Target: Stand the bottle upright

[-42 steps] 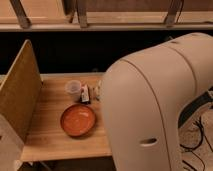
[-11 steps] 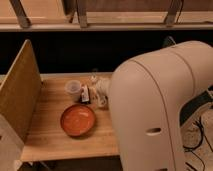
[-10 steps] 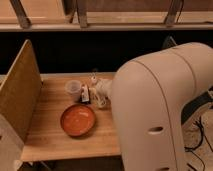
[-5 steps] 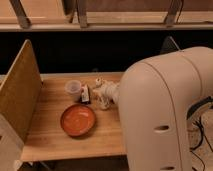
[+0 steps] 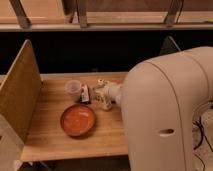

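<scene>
1. Against the view of four seconds ago, the robot's big white arm housing (image 5: 165,115) has drawn back to the right, uncovering more of the wooden table (image 5: 55,135); half a second ago it covered slightly more of the table's right part than now.
2. The hand (image 5: 103,95) now shows at the middle of the table, reaching out leftward from the housing; four seconds ago it was hidden behind the arm.
3. The hand is closed tight. A pale knob at its fingers points up and back; whether it is part of the hand or of a bottle, and any tilt, cannot be told.
4. The orange bowl (image 5: 78,120), the translucent cup (image 5: 73,89) and the small dark-labelled box (image 5: 85,93) lie where they lay in all earlier views.
5. The bowl sits in front of the hand, apart from it, with nothing visible inside.
6. The cup stands upright just left of the box; its contents cannot be made out.
7. A tall board (image 5: 20,95) stands along the table's left edge.
</scene>
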Controlling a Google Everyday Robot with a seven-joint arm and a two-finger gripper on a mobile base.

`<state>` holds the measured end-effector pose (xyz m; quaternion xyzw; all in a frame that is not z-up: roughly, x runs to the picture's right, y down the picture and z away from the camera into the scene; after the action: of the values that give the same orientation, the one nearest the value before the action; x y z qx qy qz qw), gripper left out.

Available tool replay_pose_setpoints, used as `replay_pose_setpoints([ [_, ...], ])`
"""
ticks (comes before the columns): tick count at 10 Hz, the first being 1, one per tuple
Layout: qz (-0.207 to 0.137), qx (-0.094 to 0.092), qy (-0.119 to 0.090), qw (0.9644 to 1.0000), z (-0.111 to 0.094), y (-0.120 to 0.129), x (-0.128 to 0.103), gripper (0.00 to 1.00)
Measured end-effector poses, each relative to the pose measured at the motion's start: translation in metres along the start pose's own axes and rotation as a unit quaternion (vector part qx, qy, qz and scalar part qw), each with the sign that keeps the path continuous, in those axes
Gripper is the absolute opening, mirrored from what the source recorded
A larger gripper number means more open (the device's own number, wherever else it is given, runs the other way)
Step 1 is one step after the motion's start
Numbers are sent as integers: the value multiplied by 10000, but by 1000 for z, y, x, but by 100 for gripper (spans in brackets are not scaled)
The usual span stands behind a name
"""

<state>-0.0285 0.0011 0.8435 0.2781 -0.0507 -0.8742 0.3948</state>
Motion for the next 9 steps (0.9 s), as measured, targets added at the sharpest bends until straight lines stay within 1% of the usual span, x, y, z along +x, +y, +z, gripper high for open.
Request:
replay_pose_setpoints([
  [3, -2, -14, 41, 10000, 1, 1, 2, 0],
  [4, -34, -19, 165, 9999, 6, 2, 7, 0],
  [6, -204, 86, 354, 9991, 18, -5, 16, 0],
  [7, -297, 181, 448, 9984, 27, -10, 20, 0],
  [9, -332, 330, 582, 9972, 35, -20, 21, 0],
])
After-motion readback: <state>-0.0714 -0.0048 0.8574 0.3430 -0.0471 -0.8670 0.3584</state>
